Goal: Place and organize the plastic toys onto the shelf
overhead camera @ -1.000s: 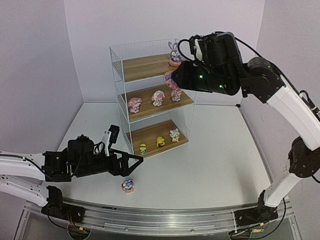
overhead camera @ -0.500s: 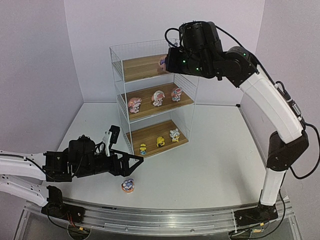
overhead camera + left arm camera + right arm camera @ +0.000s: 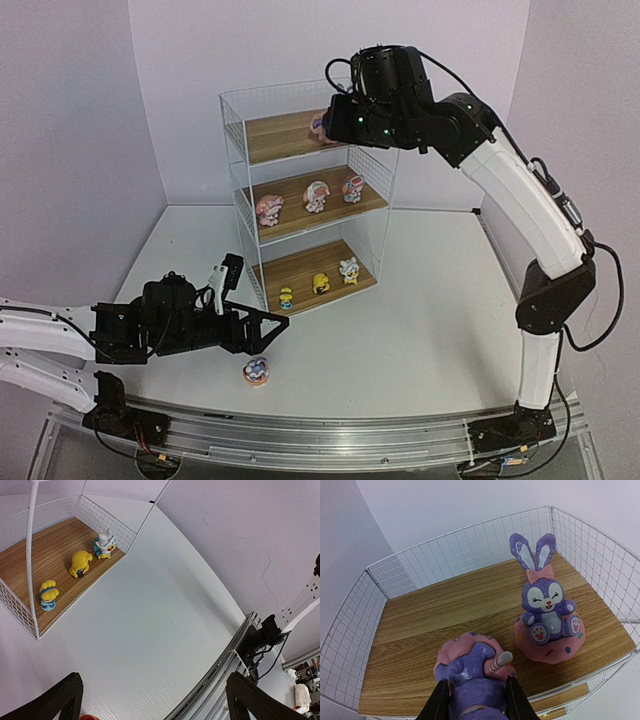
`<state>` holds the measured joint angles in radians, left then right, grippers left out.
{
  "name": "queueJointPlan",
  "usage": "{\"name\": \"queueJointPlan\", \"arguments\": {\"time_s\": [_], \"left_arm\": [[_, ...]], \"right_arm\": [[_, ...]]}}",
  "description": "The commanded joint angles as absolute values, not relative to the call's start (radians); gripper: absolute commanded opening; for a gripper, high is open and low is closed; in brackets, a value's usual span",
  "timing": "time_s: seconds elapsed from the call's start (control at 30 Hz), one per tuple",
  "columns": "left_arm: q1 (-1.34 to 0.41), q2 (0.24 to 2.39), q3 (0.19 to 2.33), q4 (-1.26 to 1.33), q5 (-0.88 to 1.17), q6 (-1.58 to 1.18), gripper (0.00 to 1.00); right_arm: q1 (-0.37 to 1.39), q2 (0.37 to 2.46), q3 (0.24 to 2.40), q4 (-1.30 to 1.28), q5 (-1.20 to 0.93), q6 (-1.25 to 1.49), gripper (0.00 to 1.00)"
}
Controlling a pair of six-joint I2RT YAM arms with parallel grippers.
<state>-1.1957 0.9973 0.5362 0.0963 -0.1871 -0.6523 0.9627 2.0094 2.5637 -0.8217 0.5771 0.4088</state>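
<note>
Two fingers (image 3: 440, 702) of the right gripper (image 3: 476, 700) pinch a purple bunny (image 3: 470, 677), which is tipped over with its pink base turned toward the back of the shelf (image 3: 395, 575). It is held over the front part of the shelf's top board (image 3: 435, 615); whether the base already touches the wood I cannot tell. A second bunny (image 3: 547, 612) stands upright on the same board near the shelf's right wire wall, close beside the held one but apart from it. The step in hand looks to be setting this toy down. To do it well, the wrist should roll until the pink base faces the wood, then lower until it sits flat, keeping a gap from the standing neighbour and leaving room toward the shelf's left wall for one more. Let go only once it rests, and draw straight back so the fingers do not drag it. On the shelf's middle board stand three pink-white figurines (image 3: 316, 195), on its bottom board three yellow and white ones (image 3: 80, 562). A third bunny (image 3: 256, 371) lies on the table (image 3: 430, 330) in front of the shelf, and the left gripper (image 3: 268, 328), jaws spread wide and empty, is well above the table
</note>
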Motion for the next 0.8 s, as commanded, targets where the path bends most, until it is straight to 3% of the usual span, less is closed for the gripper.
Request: {"name": "queueJointPlan", "arguments": {"time_s": [0.0, 0.2, 0.57, 0.77], "left_arm": [[-1.193, 1.006, 0.549, 0.124, -0.206, -0.65, 1.0], [-1.193, 0.997, 0.543, 0.122, -0.21, -0.65, 1.0], [-1.193, 0.988, 0.529, 0.114, -0.213, -0.669, 1.0], [-1.193, 0.979, 0.523, 0.112, -0.217, -0.669, 1.0]], "right_arm": [[0.958, 2.022, 2.617, -0.766, 0.546, 0.407, 0.07], [0.951, 2.041, 2.629, -0.756, 0.542, 0.401, 0.15], [0.946, 2.074, 2.648, -0.711, 0.554, 0.379, 0.4], [0.946, 2.084, 2.646, -0.682, 0.529, 0.36, 0.42]]}}
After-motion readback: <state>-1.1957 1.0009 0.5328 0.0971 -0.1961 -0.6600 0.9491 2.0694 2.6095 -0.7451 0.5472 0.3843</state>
